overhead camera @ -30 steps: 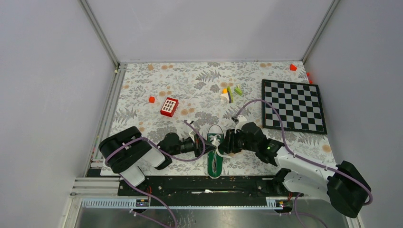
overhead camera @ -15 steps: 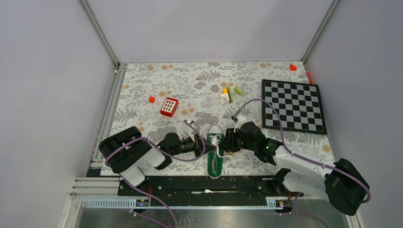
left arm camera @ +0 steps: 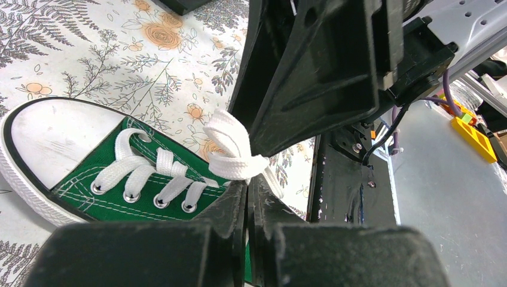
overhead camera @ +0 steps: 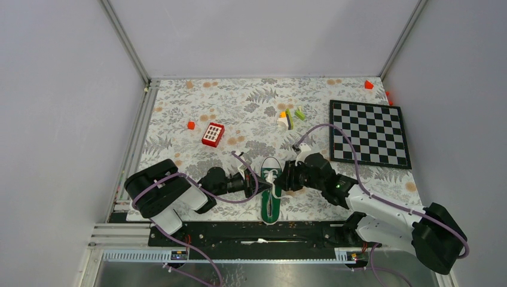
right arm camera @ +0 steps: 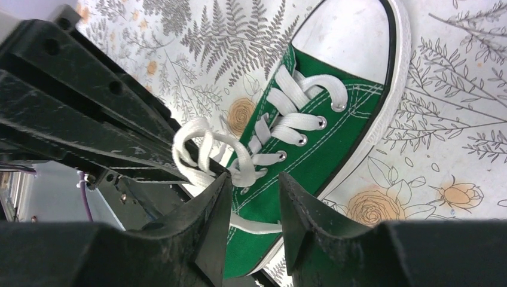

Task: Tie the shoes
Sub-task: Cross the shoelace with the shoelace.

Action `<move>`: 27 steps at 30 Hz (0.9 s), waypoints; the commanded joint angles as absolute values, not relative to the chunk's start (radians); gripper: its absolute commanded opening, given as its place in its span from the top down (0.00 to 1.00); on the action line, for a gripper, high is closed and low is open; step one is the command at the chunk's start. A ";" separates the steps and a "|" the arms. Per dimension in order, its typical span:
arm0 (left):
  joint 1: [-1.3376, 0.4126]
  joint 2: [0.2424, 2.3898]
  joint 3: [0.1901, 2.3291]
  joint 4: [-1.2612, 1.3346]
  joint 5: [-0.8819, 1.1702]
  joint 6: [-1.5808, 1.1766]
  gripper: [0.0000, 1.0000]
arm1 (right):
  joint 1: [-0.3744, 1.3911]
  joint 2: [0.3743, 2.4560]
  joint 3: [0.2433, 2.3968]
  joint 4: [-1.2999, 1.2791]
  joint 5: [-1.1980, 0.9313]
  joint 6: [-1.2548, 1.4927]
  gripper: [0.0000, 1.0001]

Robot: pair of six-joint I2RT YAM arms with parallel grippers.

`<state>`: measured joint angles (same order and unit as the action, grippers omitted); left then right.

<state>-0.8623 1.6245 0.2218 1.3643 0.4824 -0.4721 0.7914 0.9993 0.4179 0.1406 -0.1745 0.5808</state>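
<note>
1. The shoe (overhead camera: 271, 194) lies on the flowered table cover (overhead camera: 239, 107) near the front edge. It sits between the two claws, with its toe pointing away from the arm bases and its heel towards the black base rail (overhead camera: 251, 230).
2. The laces (left arm camera: 236, 161) are gathered into a loose bundle of loops above the top eyelets. No finished bow shows.
3. The left claw (left arm camera: 247, 194) is clenched, and it seems to pinch the laces where the bundle meets its tips.
4. The right claw (right arm camera: 254, 185) is released. Its fingers stand apart just beside the bundle and nothing is caught between them.
5. The step in hand looks like forming or tightening the knot. To do it well, the left claw should keep its pinch firm while the right claw closes on a single loop, not the whole bundle. The right claw should then pull sideways, level with the shoe, so that the knot tightens and the light shoe does not lift or skid.
6. The shoe is small, made of green canvas with white stitching, metal eyelets, flat white laces, a white toe cap (left arm camera: 48, 134) and a white sole edge.
7. Farther out, a red-and-white block (overhead camera: 213, 134) and a chessboard (overhead camera: 370, 133) lie well apart from the shoe.
</note>
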 commanded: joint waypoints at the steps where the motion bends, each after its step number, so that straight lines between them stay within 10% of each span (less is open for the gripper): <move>1: -0.866 1.608 0.229 1.442 0.518 -0.467 1.00 | 0.796 1.059 0.458 0.172 -0.205 0.576 0.58; 27: -0.865 1.601 0.218 1.442 0.512 -0.462 1.00 | 0.795 1.155 0.492 0.254 -0.302 0.613 0.54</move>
